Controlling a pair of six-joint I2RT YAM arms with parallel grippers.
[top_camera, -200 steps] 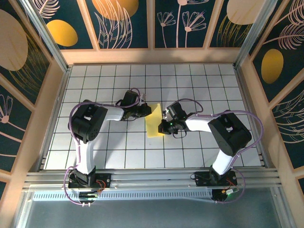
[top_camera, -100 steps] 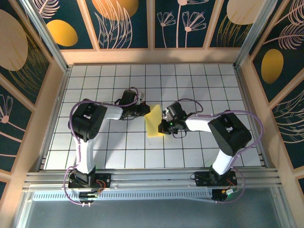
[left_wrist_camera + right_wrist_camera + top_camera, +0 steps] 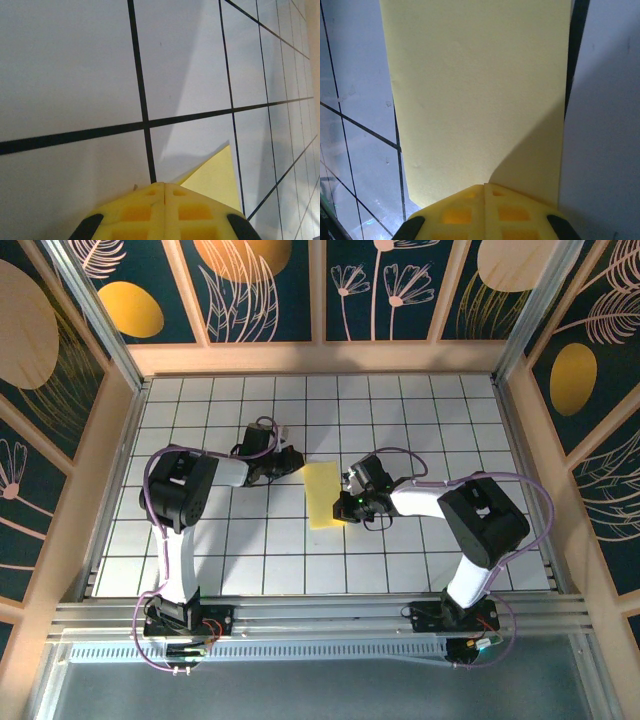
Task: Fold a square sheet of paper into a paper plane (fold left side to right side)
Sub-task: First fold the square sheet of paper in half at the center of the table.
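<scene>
The sheet of paper [image 3: 322, 495] lies near the middle of the table [image 3: 440, 410], between the two arms. It is a narrow yellow strip, about one tile wide and two long. Its long edges run away from the arm bases and lean a little to the left at the far end.

From the right wrist camera the sheet [image 3: 480, 90] looks flat and smooth. Its right long edge runs close along a black grid line [image 3: 577, 50], and its left edge runs close along another.

The right gripper [image 3: 346, 504] sits at the strip's right edge near the near corner. Its yellow pads [image 3: 484, 189] are pressed together with nothing between them, and they hang right over the paper's near end, casting a shadow on it. I can't tell whether they actually press on the sheet.

The left gripper [image 3: 294, 460] is just beside the far left corner of the strip. Its pads [image 3: 164, 190] are also closed tight on nothing. From its own camera, one pointed corner of the sheet [image 3: 215, 175] pokes out just to the right of the pads, lying flat on the tile.

There is plenty of room around the paper:
- Several rows of white tiles lie beyond it, up to the wooden rim [image 3: 320, 358] at the far side.
- A few rows lie in front of it, before the metal rail [image 3: 320, 615] where the arms are bolted.
- Wide stretches of tile run out to both side walls.

The space is tight only at the sheet itself, where the two arms reach in from either side.
</scene>
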